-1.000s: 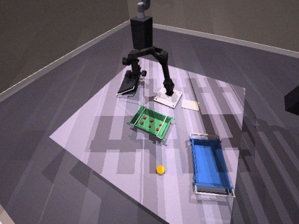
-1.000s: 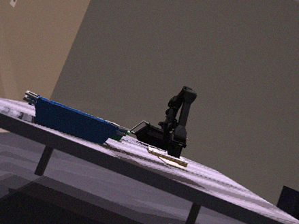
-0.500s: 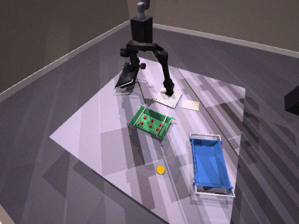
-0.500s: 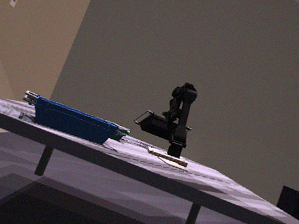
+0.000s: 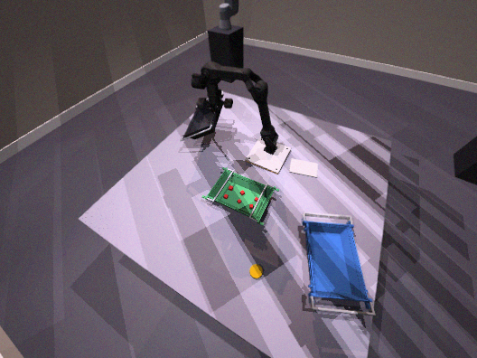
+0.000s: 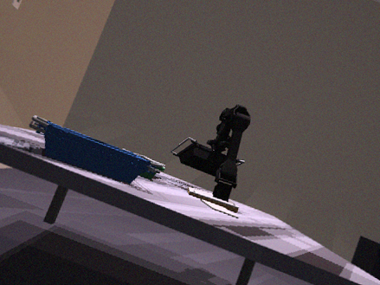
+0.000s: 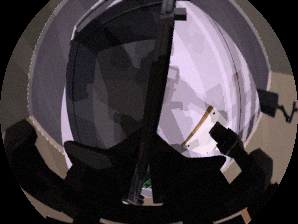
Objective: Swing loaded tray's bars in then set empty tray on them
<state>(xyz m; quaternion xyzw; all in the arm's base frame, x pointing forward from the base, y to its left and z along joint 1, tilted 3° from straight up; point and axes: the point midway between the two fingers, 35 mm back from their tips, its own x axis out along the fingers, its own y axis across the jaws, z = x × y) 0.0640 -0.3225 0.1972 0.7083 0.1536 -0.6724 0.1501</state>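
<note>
Green plastic tray (image 5: 247, 183) (image 6: 148, 175) (image 7: 147, 181), the loaded one, stands near the middle of the pale worktop (image 5: 158, 203) (image 6: 158, 214) (image 7: 192, 60). We count six small red blocks (image 5: 242, 193) spread over its floor, well apart from its rim height. Its two slim whitish bars (image 5: 221, 186) (image 5: 258, 201) both lie across the top, one toward each end, so we judge the swinging-in to be done.

What we have left is the stacking. The black, open-topped plastic tray (image 5: 199, 123) (image 6: 197, 158) (image 7: 115, 85) is up off the worktop, tilted, and off to one side of the green one. Our hand (image 5: 218, 108) (image 6: 219, 149) (image 7: 145, 131) is pinched shut on a side of it, and we can see no load inside. We take this as the empty tray to be stacked; it has yet to be carried over, levelled, set on both bars and let go. Held by one side, it may swing or sag, so we would level it before lowering, lest an edge slip between the bars onto the blocks.

The larger blue plastic tray (image 5: 336, 258) (image 6: 92, 155) shows nothing in it; its bars lie outside its ends, and we would leave it alone.
</note>
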